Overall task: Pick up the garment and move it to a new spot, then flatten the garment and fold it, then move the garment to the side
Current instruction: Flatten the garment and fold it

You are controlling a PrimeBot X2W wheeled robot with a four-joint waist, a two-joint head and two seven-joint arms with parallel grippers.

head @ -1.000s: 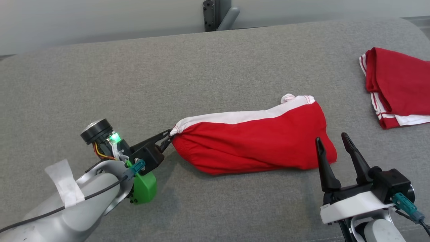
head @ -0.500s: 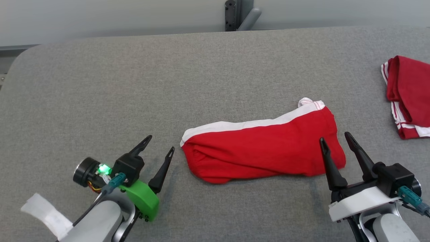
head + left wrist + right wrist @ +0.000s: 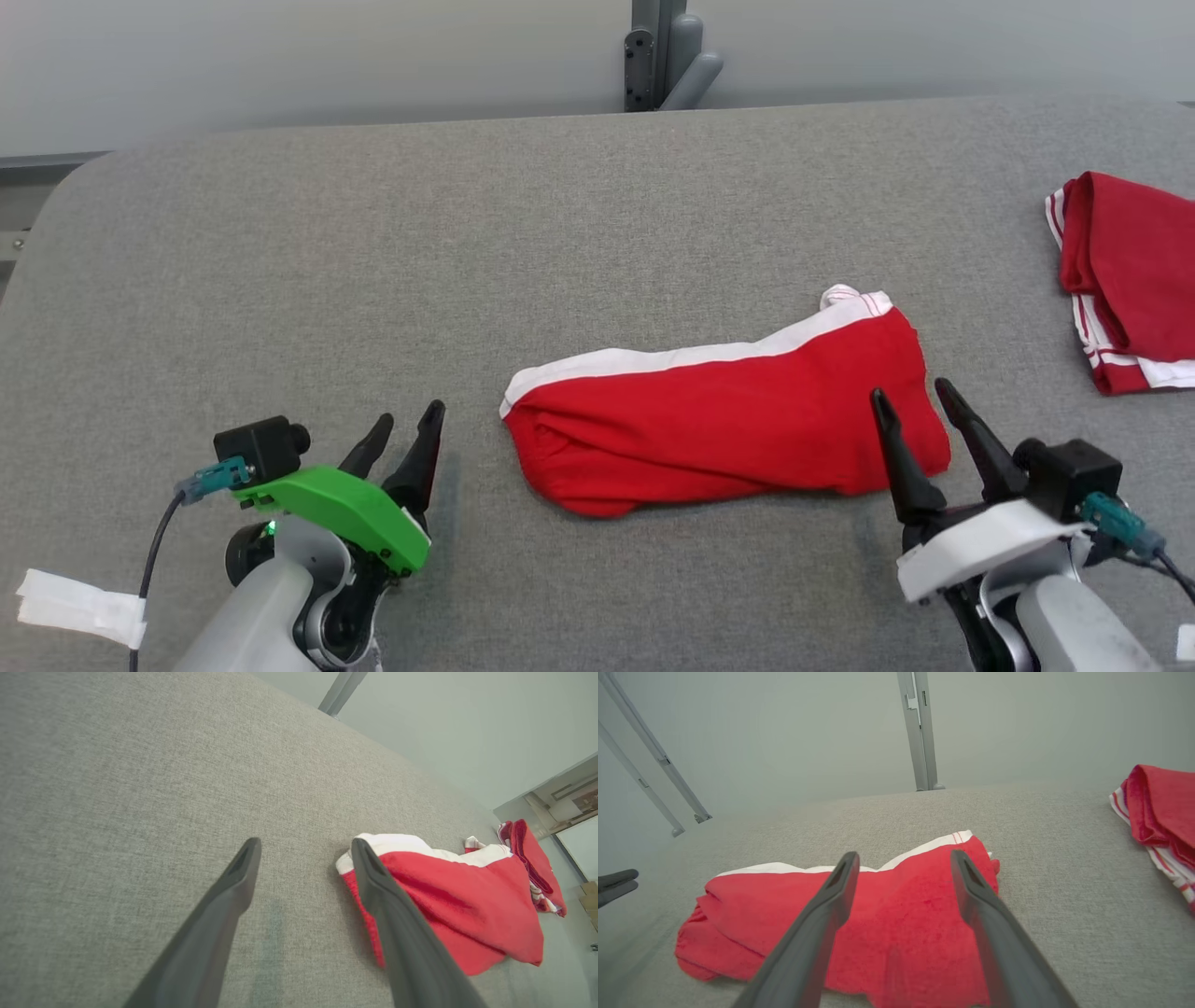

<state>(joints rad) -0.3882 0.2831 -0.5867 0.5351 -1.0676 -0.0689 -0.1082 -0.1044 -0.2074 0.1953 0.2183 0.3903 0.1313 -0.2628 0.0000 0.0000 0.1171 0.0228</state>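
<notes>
The garment (image 3: 719, 425), red with a white band along its far edge, lies folded in a long bundle on the grey padded table (image 3: 373, 280). It also shows in the left wrist view (image 3: 458, 896) and right wrist view (image 3: 896, 905). My left gripper (image 3: 409, 427) stands open a short way left of the garment's left end, touching nothing. My right gripper (image 3: 907, 397) is open over the garment's right end, with nothing between its fingers. In the wrist views each gripper (image 3: 306, 845) (image 3: 903, 857) shows its fingers spread apart.
A second red cloth with white stripes (image 3: 1125, 280) lies folded at the table's right edge, also in the right wrist view (image 3: 1162, 812). A grey post (image 3: 667, 51) stands behind the table's far edge. The table's rounded far left corner (image 3: 56, 196) is in view.
My left gripper let go of the garment's left end, opened and drew back to the lower left. The garment settled flat. The camera shifted, so the whole scene moved in the picture.
</notes>
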